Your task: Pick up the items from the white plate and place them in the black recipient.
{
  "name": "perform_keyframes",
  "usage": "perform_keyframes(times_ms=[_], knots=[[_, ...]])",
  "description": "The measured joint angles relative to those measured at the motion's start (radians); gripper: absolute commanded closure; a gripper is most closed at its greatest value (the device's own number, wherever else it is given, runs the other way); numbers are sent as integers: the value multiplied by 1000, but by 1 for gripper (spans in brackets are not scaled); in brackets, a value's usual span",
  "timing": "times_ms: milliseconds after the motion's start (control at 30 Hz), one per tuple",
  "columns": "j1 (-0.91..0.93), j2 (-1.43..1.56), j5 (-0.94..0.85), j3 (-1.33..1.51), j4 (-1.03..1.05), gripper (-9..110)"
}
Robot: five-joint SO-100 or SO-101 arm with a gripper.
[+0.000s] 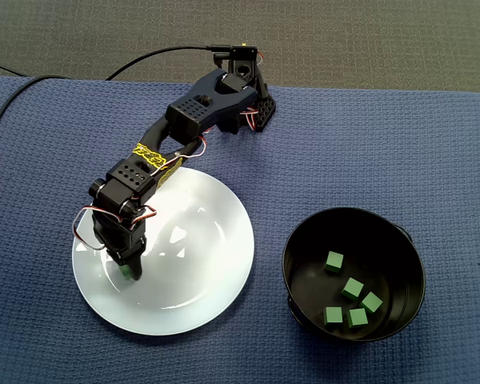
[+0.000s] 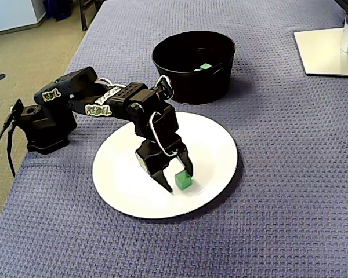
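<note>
One small green cube (image 2: pixel 184 181) sits near the front edge of the round white plate (image 2: pixel 214 145) in a fixed view, between the parted jaws of the black gripper (image 2: pixel 180 180). We should centre it, close squarely on flat faces, then lift clear toward the black bowl (image 2: pixel 191 87) beyond the plate.

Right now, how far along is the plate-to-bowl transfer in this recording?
Done: five green cubes lie in the black bowl. In hand: the gripper is at the white plate with its jaws either side of the last green cube, which sits on the plate; whether they press it is unclear. Left: lift that cube and drop it in the bowl. Nothing else shows on the plate.
</note>
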Motion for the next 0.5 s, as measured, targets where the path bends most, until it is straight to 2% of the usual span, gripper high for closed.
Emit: perform_keyframes(times_ms=[300, 500], knots=[[5, -17, 5, -31, 0, 102], [40, 112, 120, 28, -37, 102]])
